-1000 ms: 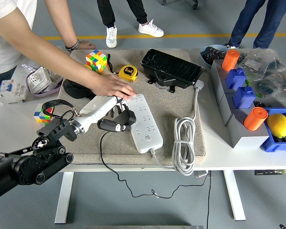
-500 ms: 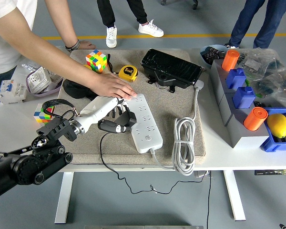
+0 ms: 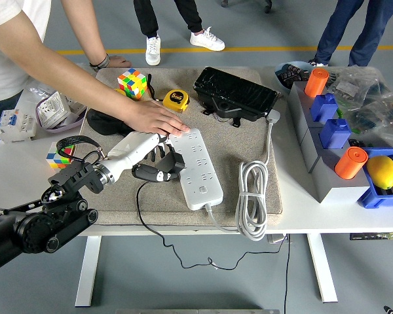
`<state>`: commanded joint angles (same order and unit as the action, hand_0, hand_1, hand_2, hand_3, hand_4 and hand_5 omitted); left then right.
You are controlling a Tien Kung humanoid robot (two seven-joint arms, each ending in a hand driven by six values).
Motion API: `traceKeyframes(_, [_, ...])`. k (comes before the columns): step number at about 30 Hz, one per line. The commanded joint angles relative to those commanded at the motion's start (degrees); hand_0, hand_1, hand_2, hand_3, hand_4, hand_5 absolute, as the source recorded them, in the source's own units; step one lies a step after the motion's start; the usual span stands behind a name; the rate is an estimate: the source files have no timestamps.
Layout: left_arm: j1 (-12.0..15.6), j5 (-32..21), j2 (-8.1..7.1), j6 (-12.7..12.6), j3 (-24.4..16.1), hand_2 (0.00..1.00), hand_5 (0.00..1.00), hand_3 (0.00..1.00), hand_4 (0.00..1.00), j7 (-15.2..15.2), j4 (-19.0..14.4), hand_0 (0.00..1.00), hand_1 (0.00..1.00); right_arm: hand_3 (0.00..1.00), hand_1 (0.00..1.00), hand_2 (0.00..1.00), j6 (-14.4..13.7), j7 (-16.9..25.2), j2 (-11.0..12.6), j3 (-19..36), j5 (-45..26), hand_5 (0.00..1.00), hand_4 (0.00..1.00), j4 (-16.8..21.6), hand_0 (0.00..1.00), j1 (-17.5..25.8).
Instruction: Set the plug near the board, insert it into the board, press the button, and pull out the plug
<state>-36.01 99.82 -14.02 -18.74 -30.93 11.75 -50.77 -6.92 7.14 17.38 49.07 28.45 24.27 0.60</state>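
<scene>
Although its fingertips are hard to make out against the dark plug, the left hand has its fingers curled round it, holding it just at the white board's left edge. The plug sits at the hand's three o'clock, touching or nearly touching the board; I cannot tell if any prongs are in. A person's hand presses flat on the board's far end, at twelve o'clock. Since a second ago the robot's hand has stayed still. Its black cord trails off the mat.
</scene>
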Motion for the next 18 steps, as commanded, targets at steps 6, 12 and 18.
traceKeyframes(6, [0.1, -0.3, 0.0, 1.0, -0.6, 0.367, 0.081, 0.529, 0.774, 0.1, 0.1, 0.251, 0.363, 0.549, 0.611, 0.553, 0.0, 0.0, -0.1, 0.0, 0.0, 0.302, 0.797, 0.0, 0.606, 0.0])
traceKeyframes(12, [0.1, -0.3, 0.02, 1.7, -1.0, 0.528, 0.083, 0.569, 0.799, -0.1, 0.0, 0.279, 0.47, 0.549, 0.611, 0.553, 0.1, 0.0, -0.1, 0.0, 0.0, 0.301, 0.798, 0.0, 0.607, 0.0])
traceKeyframes(18, [0.1, 0.1, 0.04, 2.0, -1.2, 0.549, 0.112, 0.584, 0.868, -0.4, 0.0, 0.297, 0.488, 0.548, 0.611, 0.553, 0.1, 0.1, -0.1, 0.1, 0.1, 0.301, 0.798, 0.0, 0.607, 0.0])
